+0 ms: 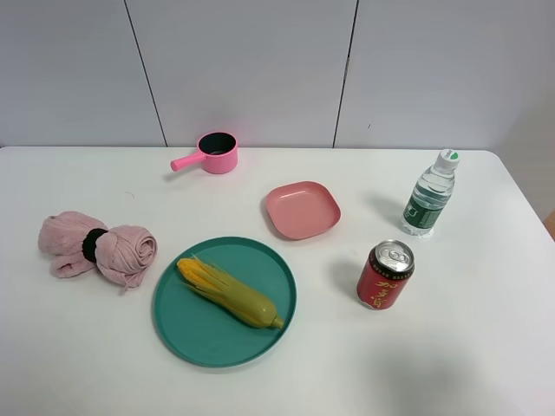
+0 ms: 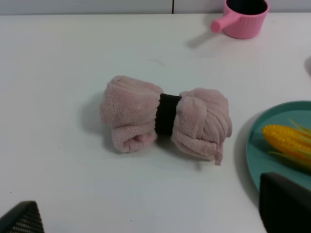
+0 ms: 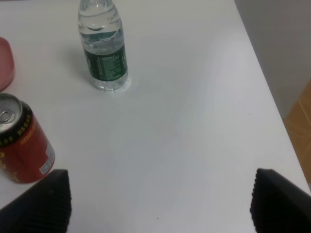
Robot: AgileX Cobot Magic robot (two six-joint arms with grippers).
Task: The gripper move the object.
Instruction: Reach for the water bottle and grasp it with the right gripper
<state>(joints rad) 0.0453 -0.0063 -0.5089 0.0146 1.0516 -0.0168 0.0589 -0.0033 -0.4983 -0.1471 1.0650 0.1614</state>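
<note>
The small clear water bottle [image 1: 431, 196] with a white cap and green label stands upright at the right of the white table [image 1: 78, 347]. It also shows in the right wrist view [image 3: 103, 46], far from my right gripper [image 3: 160, 204], whose black fingertips [image 3: 43, 201] are wide apart and empty. My left gripper [image 2: 155, 213] is open too, its fingertips [image 2: 284, 201] at the frame's corners, with nothing between them. Neither arm shows in the exterior high view.
A red drink can [image 1: 384, 275] stands near the bottle. A pink square plate [image 1: 301, 209], a pink saucepan [image 1: 213, 153], a teal plate [image 1: 186, 334] with a corn cob [image 1: 230, 292], and a rolled pink towel [image 1: 95, 247] lie on the table. The table's right edge [image 3: 272, 92] is close.
</note>
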